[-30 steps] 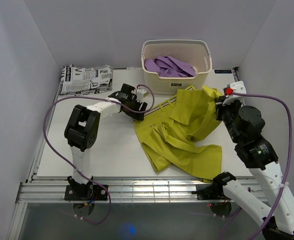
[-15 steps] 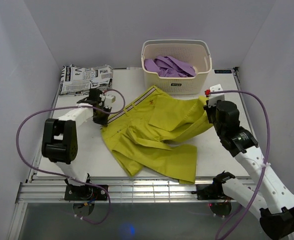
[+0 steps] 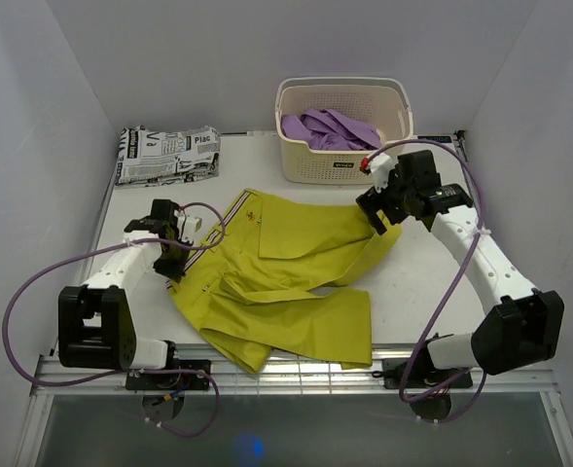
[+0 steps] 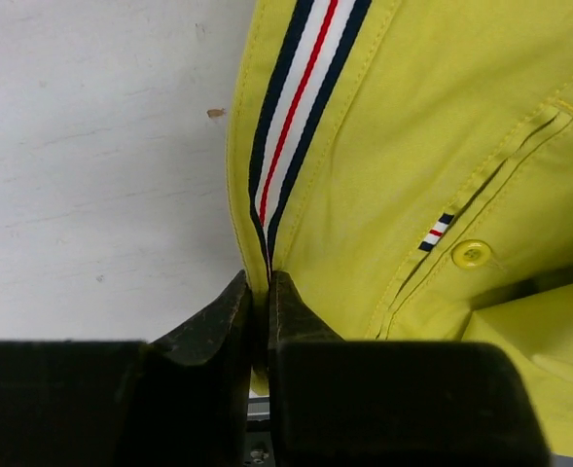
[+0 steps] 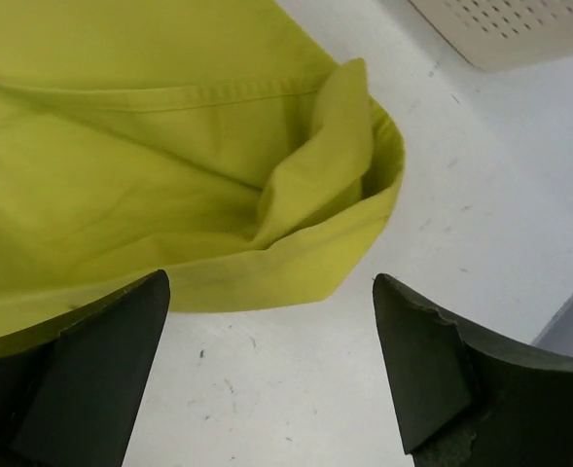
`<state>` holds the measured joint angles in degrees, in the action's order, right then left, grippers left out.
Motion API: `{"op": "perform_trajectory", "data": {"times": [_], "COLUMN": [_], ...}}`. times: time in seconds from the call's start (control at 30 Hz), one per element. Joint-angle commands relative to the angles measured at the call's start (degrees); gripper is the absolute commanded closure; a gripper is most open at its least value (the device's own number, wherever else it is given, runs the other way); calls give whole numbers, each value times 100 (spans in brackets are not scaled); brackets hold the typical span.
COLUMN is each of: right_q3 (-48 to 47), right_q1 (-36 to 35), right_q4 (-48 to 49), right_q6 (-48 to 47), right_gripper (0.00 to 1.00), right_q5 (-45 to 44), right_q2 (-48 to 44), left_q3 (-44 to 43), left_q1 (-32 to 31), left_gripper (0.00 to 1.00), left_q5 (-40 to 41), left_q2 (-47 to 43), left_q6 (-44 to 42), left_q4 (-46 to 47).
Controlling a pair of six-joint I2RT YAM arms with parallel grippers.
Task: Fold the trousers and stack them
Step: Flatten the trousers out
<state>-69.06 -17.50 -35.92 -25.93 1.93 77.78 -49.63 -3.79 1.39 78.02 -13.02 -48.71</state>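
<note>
Could bunch trousers (image 3: pixel 286 272) if dragged w/ only left gripper (image 4: pixel 262 292) clamped on seam (image 4: pixel 296 117) (right gripper (image 5: pixel 271 292) apart, holding nothing).

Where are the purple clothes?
In the top view, the purple garment lies inside the white basket at the far edge of the table, right of centre, just beyond the yellow trousers.

Open tabletop (image 3: pixel 135 199) left of trousers (image 3: pixel 286 282) (basket (image 3: pixel 340 165) behind)
</note>
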Motion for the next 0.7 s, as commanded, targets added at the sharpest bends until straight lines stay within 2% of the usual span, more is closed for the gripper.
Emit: {"op": "perform_trajectory", "data": {"times": [0.0,0.03,0.1,0.17,0.3,0.37,0.43,0.5,0.6,0.67], "right_q3": [-460,-425,-205,101,733,937,1209,1350,1710,1642], "right_q1": [-8,-17,-43,-113,-316,-342,-351,-456,-605,-746], "right_q4": [-1799,-1987,-2530,-2787,-2903,-2710,-2526,-2245,-1735,-1698], "right_q6": [-877,-974,-1229,-1247,-1011,-695,-336,-202,18,80], "right_gripper": [10,10,9,4,0,8,10,19,23,28], "right_q5": [1676,1914,2108,2241,2022,1802,1714,1583,1240,1072], "right_q2": [-324,-386,-413,-360,-88,132,298,369,448,869], "left_q3": [-91,-213,-345,-599,-1031,-1189,-1365,-1462,-1489,-1453], "left_q1": [10,10,1,1,1,10,1,1,1,10], "left_gripper": [78,65,52,40,37,37,36,36,36,36], "left_q5": [72,20,-16,-112,-455,-499,-482,-455,-394,-350], "left_q2": [55,108,240,301,573,784,899,943,970,1022], "left_q6": [150,159,168,220,343,405,440,467,475,502], "left_q4": [-174,-183,-235,-236,-244,-245,-227,-174,-61,10]}}
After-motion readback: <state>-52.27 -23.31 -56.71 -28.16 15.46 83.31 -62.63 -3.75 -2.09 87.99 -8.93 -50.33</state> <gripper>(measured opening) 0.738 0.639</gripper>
